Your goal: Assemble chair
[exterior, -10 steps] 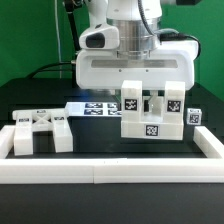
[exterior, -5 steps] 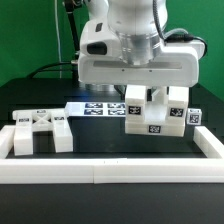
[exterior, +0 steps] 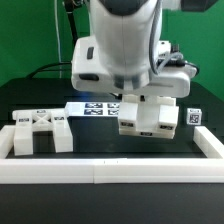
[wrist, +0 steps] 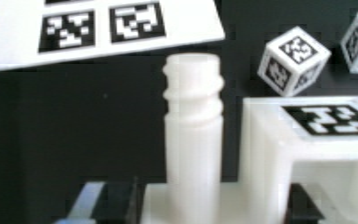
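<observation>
Under the arm, at about four o'clock from the middle of the exterior view, the chair [exterior: 148, 118] sits tilted rather than square to the table. I cannot tell whether its lower edge is clear of the surface.

The gripper [wrist: 194, 208] reaches it from twelve o'clock, slanting down from above. In the wrist view the jaws stand well apart with a post [wrist: 192, 120] between them. They look clamped on the chair's body, but the contact lies at the frame's edge, so that is a judgement.

The post's long axis runs straight out from the palm, in line with the fingers, so it points down toward the table. The chair's tagged body lies just beside the post, with a dark slit between them higher up. I cannot tell whether the two are joined lower down. The tilt suggests that they are, and that the chair is being carried by its body.

The coming move turns on that axis: the post has to be upright again before the chair can stand flat.

- **Cube** [exterior: 194, 116]: at three o'clock of the chair, just beside it.
- **Marker board** [exterior: 92, 107]: at ten o'clock, near.
- **Loose part** [exterior: 40, 131]: at nine o'clock, well apart.
- **Rail** [exterior: 110, 172]: at six o'clock.
</observation>
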`<state>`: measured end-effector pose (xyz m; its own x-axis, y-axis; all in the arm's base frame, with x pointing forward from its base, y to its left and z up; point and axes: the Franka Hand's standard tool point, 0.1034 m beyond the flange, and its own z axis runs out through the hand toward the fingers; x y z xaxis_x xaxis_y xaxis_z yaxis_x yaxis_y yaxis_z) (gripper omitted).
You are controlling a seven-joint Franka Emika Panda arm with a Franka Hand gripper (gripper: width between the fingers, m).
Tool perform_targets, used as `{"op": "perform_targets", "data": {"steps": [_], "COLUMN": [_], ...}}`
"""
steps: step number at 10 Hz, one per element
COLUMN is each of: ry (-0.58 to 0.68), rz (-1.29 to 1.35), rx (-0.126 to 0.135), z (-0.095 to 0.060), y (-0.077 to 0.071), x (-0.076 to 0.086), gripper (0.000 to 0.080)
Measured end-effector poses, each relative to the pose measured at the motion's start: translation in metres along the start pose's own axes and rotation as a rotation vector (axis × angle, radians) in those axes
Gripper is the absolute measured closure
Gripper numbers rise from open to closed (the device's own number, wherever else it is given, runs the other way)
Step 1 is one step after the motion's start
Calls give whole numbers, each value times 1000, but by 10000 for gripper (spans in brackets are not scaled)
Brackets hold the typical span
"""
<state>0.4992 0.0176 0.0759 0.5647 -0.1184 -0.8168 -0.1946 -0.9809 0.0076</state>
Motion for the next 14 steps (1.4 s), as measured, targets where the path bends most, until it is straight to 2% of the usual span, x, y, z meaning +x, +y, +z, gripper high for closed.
{"op": "perform_targets", "data": {"steps": [2,4,5,6,7,8,14], "ry": [-122,-149,-144,-145,-146,-146,-122], "rz": [50,68,69,70,73,76,78], "rx": [-14,-18,-17,-16,-12,-6,44], "z": [8,11,10,10,10,10,-3], "y": [3,5,6,7,9,13,43], "x": [-1,3,4,5,5,6,20], "gripper": [466,466,397,251,251,166,151]}}
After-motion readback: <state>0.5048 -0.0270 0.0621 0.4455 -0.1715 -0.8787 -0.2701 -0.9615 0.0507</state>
